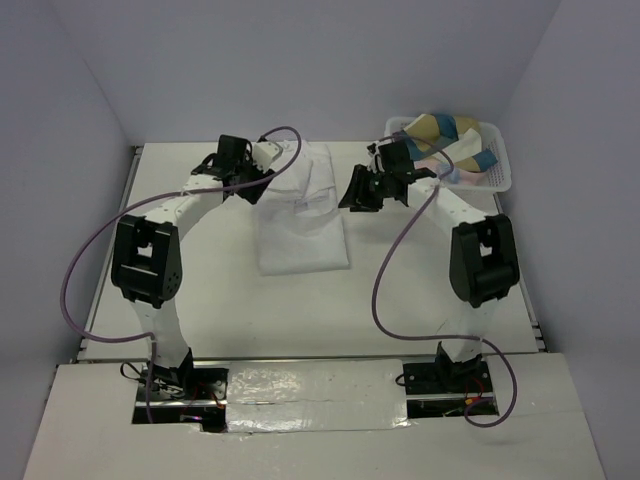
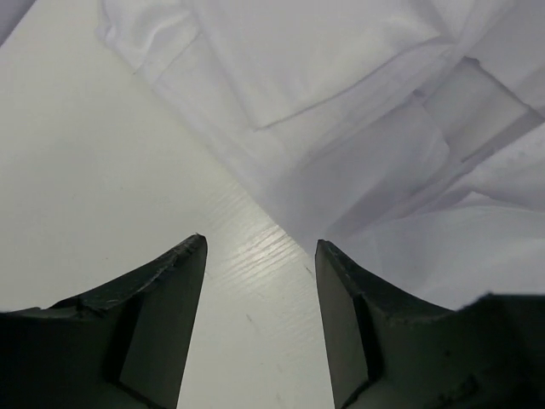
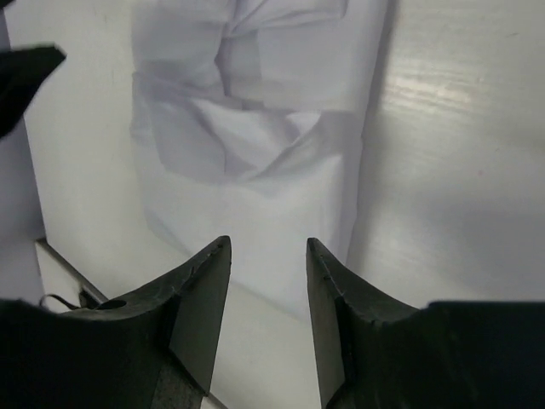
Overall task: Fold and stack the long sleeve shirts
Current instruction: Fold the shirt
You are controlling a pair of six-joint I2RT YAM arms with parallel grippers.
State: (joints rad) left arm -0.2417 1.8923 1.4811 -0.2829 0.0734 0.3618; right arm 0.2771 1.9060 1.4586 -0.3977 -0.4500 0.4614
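A white long sleeve shirt (image 1: 303, 210) lies folded into a narrow strip in the middle of the table, running from the far edge toward me. My left gripper (image 1: 258, 172) hovers at its far left edge, open and empty; in the left wrist view the shirt (image 2: 358, 111) fills the upper right beyond the open gripper (image 2: 261, 247). My right gripper (image 1: 356, 192) is open and empty just right of the shirt; the right wrist view shows the shirt (image 3: 255, 145) ahead of the gripper (image 3: 268, 245).
A white lattice basket (image 1: 496, 160) at the far right corner holds a crumpled, coloured-striped garment (image 1: 450, 140). Purple cables loop beside both arms. White walls close the table's back and sides.
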